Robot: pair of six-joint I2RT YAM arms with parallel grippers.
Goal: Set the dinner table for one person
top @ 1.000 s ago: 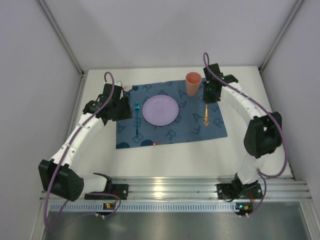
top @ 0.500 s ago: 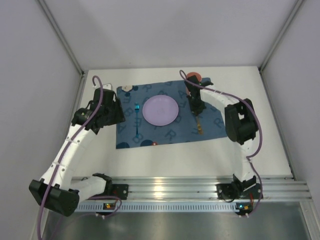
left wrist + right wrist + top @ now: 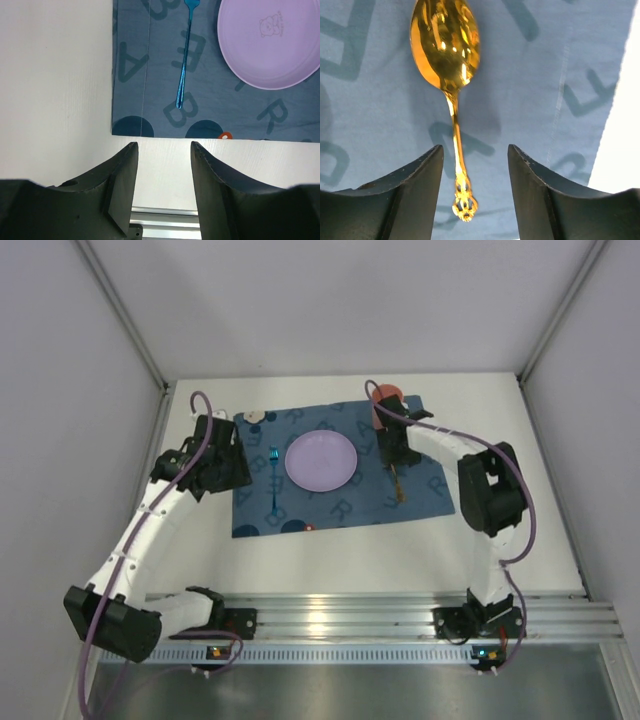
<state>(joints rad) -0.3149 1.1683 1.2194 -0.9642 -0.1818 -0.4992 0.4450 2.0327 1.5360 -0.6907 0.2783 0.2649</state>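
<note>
On the white dinner table (image 3: pixel 330 560) lies a dark blue lettered placemat (image 3: pixel 345 502). A lilac plate (image 3: pixel 320 460) sits at its middle, a blue fork (image 3: pixel 274 478) to the left and a gold spoon (image 3: pixel 398 485) to the right. My right gripper (image 3: pixel 475 155) hovers open over the gold spoon (image 3: pixel 451 90), and the handle end lies between the fingers untouched. An orange cup (image 3: pixel 388 400) stands behind that arm, partly hidden. My left gripper (image 3: pixel 164 150) is open and empty above the bare dinner table (image 3: pixel 50 75), near the placemat's front left corner, short of the blue fork (image 3: pixel 184 65).
A silver rail (image 3: pixel 350 615) runs along the near edge by the arm bases. Grey walls close in the left, right and back. The placemat's right edge (image 3: pixel 615 75) meets white tabletop just beside the right gripper.
My right gripper has come down over the gold spoon and has opened; the spoon now lies closer to the plate. The left arm has shifted slightly left.
</note>
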